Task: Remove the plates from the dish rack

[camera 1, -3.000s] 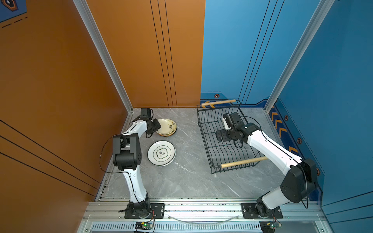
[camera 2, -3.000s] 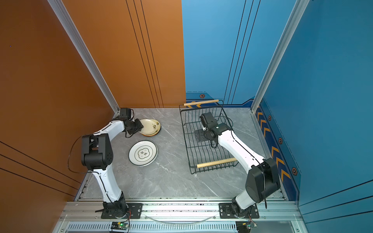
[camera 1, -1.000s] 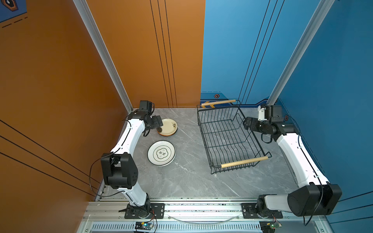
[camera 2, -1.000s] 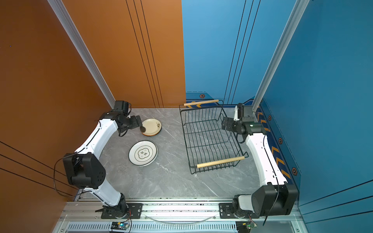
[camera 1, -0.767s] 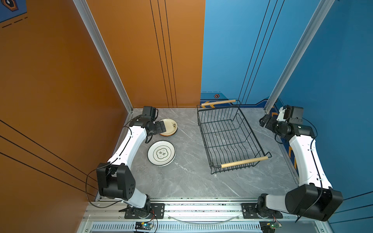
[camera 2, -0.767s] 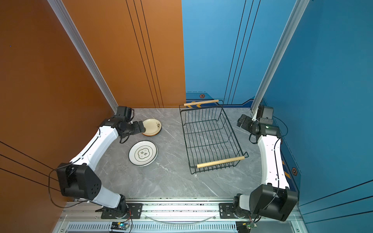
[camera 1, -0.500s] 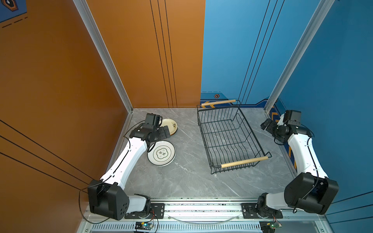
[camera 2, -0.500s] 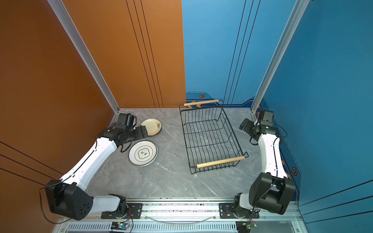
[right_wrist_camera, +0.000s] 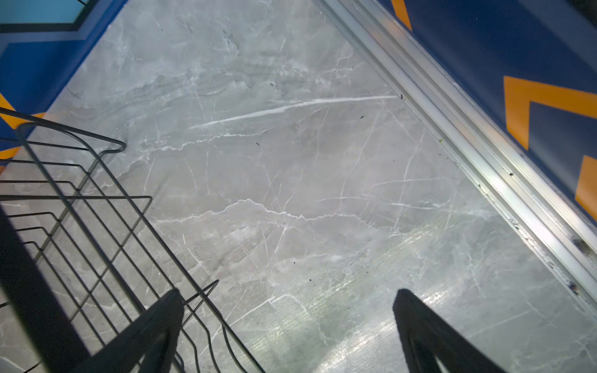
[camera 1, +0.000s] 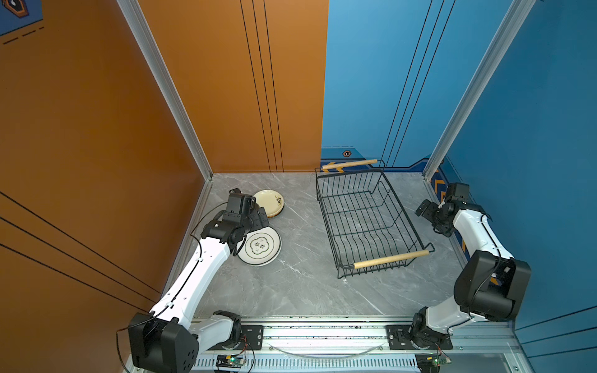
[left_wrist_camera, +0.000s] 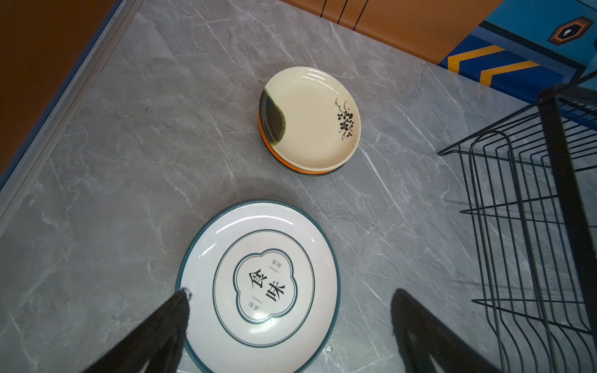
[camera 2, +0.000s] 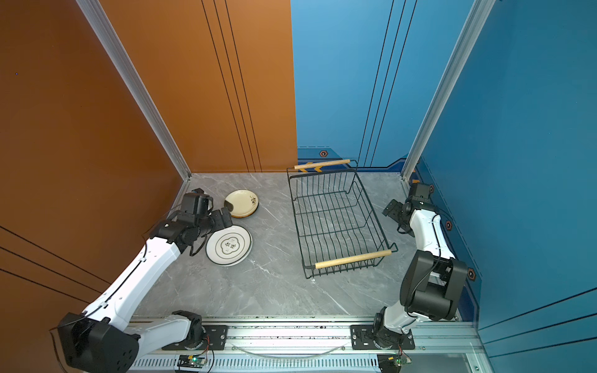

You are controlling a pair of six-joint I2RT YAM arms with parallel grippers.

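Note:
The dish rack [camera 1: 391, 259] [camera 2: 353, 258], a black wire basket with wooden rod handles, stands right of centre and holds no plates. On the left lies a stack of small plates, a cream one [camera 1: 271, 200] [left_wrist_camera: 310, 118] on top and an orange rim showing beneath. In front of it lies a large white plate [camera 1: 262, 247] [camera 2: 230, 246] with a dark rim. My left gripper [camera 1: 261, 215] [left_wrist_camera: 290, 292] hangs open and empty above that plate's near edge. Open and empty too, my right gripper [camera 1: 425, 210] [right_wrist_camera: 287, 292] hovers over bare table beside the rack's right side [right_wrist_camera: 80, 210].
An orange wall [camera 1: 97, 129] closes the left and back left. Blue walls [camera 1: 533, 129] close the back right and right, with an aluminium rail [right_wrist_camera: 468, 135] at the right wall's foot. The arm bases sit on a metal rail [camera 1: 323, 332] along the front edge.
The left gripper drew back from above the cream-topped stack toward the front, to above the large white plate. The right gripper swung away from the rack toward the right wall. The left opened wider; the right stayed open.

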